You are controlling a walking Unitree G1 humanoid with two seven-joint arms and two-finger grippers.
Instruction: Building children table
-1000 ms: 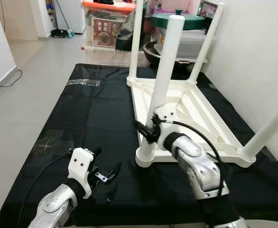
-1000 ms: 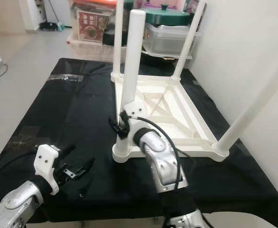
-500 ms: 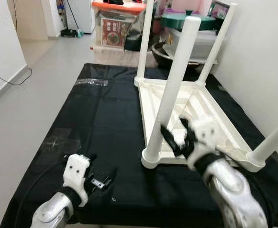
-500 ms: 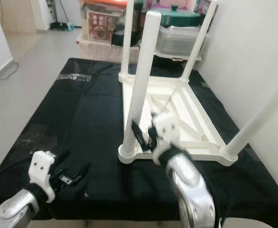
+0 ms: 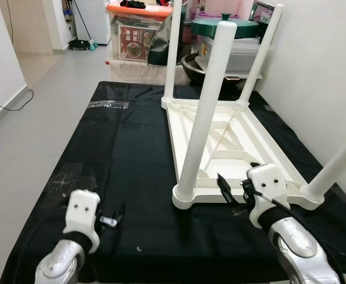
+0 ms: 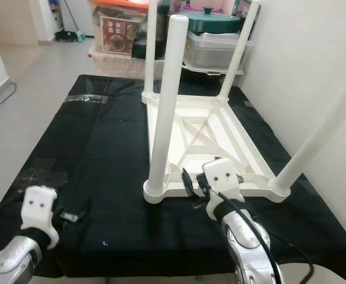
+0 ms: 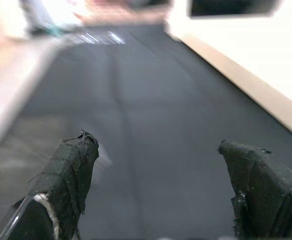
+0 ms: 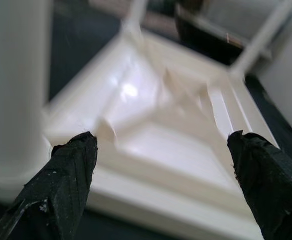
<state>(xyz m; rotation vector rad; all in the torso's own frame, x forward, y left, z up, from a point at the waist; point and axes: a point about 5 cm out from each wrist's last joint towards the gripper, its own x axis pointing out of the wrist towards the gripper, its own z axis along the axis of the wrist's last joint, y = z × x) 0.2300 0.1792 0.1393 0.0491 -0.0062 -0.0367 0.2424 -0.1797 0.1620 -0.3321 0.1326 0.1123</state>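
left eye view – table: white children table [image 5: 232, 142] upside down on black mat [image 5: 119, 154], four white legs up; near leg [image 5: 203, 106] stands at the table's 7 o'clock corner
left eye view – right hand: right hand [image 5: 235, 198] at the table's near edge, 6 o'clock side, just right of the near leg base, fingers spread, holding nothing
left eye view – left hand: left hand [image 5: 110, 220] low over the mat at 8 o'clock from the table, well apart from it, fingers apart, nothing held
left eye view – background: storage boxes [image 5: 138, 40] at 12 o'clock beyond the mat, one with an orange lid; green pot lid [image 5: 223, 25] on a clear bin; red printed box face, writing too small to read
left eye view – mat extras: clear tape on the mat at 10 o'clock from the table
right eye view – same scene: far-right leg [image 6: 314, 139] leans out toward the white wall [image 6: 314, 53]
left wrist view – fingers: two black fingers [image 7: 68, 175] wide apart, empty gap, black mat below, blurred; table's white edge [image 7: 255, 75] off to one side
right wrist view – fingers: black fingers [image 8: 68, 175] wide apart, nothing between; table underside with ribs [image 8: 175, 120] ahead, near leg [image 8: 16, 85] just beside one finger, not touching as far as can be seen
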